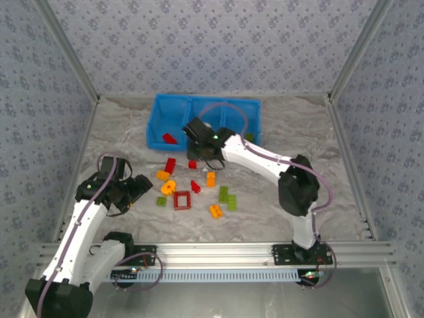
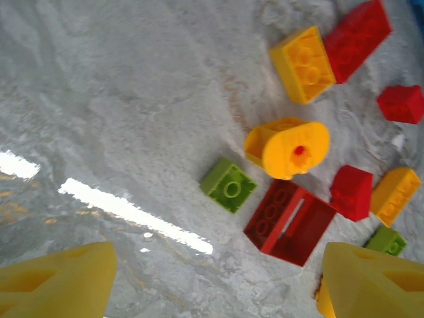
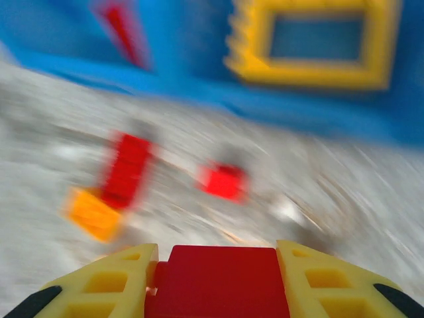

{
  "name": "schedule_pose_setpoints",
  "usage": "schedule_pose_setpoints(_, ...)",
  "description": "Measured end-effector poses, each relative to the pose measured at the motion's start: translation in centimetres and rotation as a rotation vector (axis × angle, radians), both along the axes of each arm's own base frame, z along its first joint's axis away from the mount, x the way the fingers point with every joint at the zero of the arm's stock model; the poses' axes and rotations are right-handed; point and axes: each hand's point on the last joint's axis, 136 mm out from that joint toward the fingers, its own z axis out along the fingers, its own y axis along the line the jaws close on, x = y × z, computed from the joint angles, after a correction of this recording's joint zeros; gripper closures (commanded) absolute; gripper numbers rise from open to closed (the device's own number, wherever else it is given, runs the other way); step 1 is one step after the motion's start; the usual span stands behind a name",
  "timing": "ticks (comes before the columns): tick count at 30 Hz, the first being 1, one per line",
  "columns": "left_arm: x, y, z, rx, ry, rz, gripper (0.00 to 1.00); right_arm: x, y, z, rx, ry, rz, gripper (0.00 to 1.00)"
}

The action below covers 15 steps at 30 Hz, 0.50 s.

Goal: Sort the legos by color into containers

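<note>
The right gripper (image 3: pixel 217 286), clamped on a red brick (image 3: pixel 218 268), has the blue bin (image 3: pixel 182 43) compartment holding a red piece (image 3: pixel 123 28) at eleven o'clock.

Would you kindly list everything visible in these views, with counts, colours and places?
Bin: one, blue, far side of table.
Binned pieces: three; red brick left compartment, yellow frame middle, green brick right.
Loose red bricks: three, table centre.
Red frame: one, table centre.
Orange bricks: four, table centre.
Loose green bricks: three, table centre.
Held brick: one, red, gripped near bin.
Left pincer: one, yellow, open, left of loose bricks.
Right pincer: one, yellow, shut on held brick.
</note>
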Motion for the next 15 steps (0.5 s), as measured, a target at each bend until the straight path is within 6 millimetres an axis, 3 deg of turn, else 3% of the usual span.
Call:
schedule_pose_setpoints(3, -0.4, 0.3, -1.3, 0.007, 0.058, 0.037, 0.19, 2.6, 4.8, 2.4, 0.048, -0.099, 0.102, 0.66)
schedule_pose_setpoints(6, -0.5, 0.4, -1.6, 0.004, 0.075, 0.057, 0.20, 4.6, 8.0, 2.0, 0.051, -0.149, 0.180, 0.64)
schedule_pose_setpoints(10, -0.5, 0.4, -1.6, 0.001, 0.076, 0.066, 0.20, 6.7, 10.7, 0.0, 0.052, -0.190, 0.245, 0.61)
schedule_pose_setpoints(15, -0.6, 0.4, -1.2, -0.002, 0.057, 0.062, 0.20, 8.7, 11.6, -2.2, 0.063, -0.207, 0.267, 0.57)
